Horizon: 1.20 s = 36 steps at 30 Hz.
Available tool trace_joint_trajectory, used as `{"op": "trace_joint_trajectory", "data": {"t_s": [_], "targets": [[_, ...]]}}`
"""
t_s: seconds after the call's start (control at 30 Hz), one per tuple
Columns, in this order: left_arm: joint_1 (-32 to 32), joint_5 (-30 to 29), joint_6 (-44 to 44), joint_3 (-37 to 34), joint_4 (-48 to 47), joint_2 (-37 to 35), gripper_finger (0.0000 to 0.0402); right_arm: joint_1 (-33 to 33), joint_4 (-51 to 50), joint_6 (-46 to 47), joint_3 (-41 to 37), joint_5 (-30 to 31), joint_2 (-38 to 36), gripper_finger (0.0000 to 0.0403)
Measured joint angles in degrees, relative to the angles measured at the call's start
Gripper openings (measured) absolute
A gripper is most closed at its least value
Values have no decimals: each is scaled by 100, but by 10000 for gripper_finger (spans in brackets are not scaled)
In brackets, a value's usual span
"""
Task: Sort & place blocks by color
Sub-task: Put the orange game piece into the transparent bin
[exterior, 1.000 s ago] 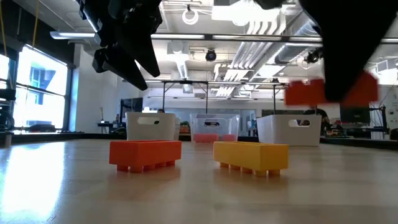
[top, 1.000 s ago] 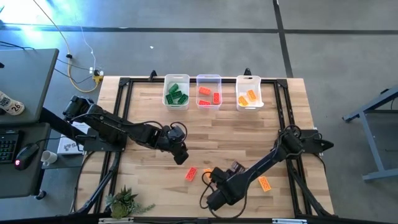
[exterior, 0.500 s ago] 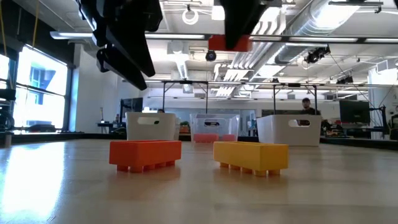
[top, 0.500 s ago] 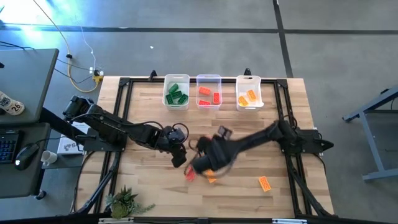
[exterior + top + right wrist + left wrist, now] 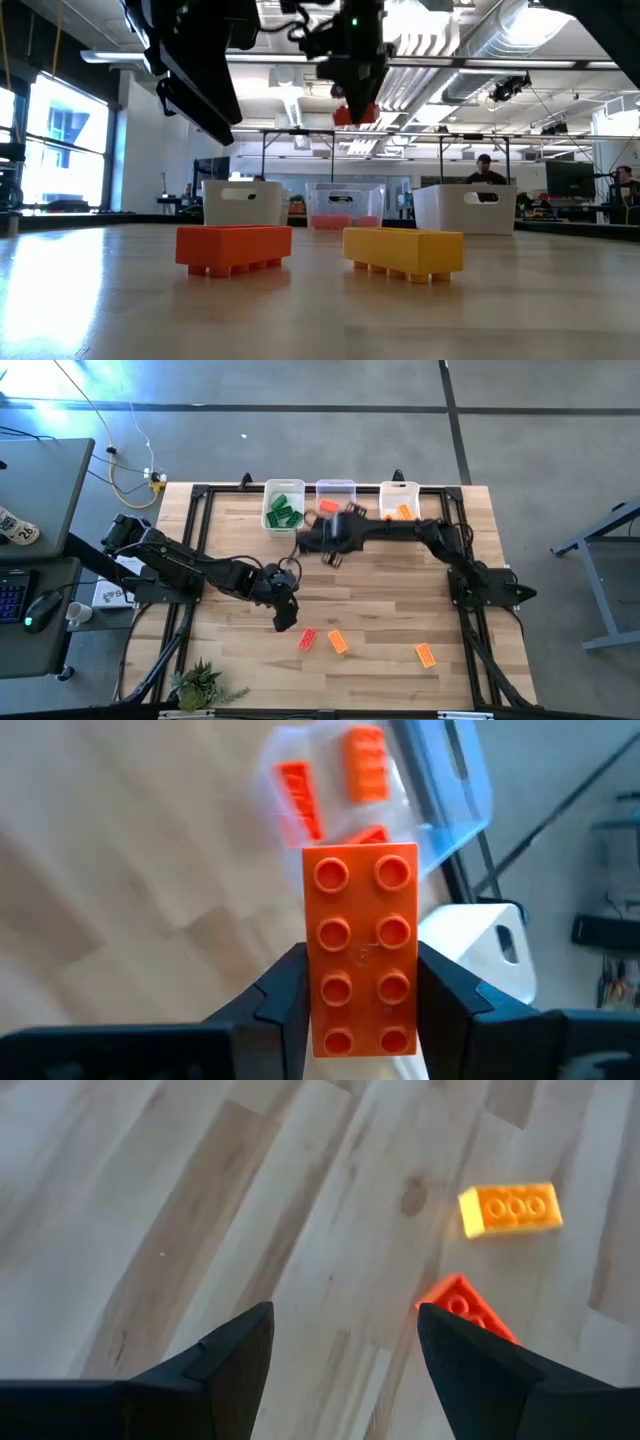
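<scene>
On the wooden desk (image 5: 380, 590), your right tool (image 5: 360, 995) is clamped on a red block (image 5: 360, 945), carried just short of the middle bin (image 5: 336, 490). Next, centre over it and release. A second ago that tool was low near the front edge. The left tool (image 5: 345, 1340) hovers, fingers apart, beside a red brick (image 5: 465, 1308).

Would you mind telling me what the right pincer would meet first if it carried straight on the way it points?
Probably the middle bin holding red blocks: the right pincer, shut on a red block, points toward it in its wrist view. Depth is unclear, so it might pass above the rim.
</scene>
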Motion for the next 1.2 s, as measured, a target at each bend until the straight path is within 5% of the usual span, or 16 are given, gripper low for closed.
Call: {"op": "trace_joint_trajectory", "data": {"t_s": [0.3,0.63,1.2], "targets": [[11,21,245,0,6,0,236,-1407,898,-873,2,-1205,0,114],[11,87,837,0,10,0,236,-2706,1402,-611,2,-2679,0,114],[11,262,1143,0,10,0,236,-2782,1535,-562,0,-2774,0,152]]}}
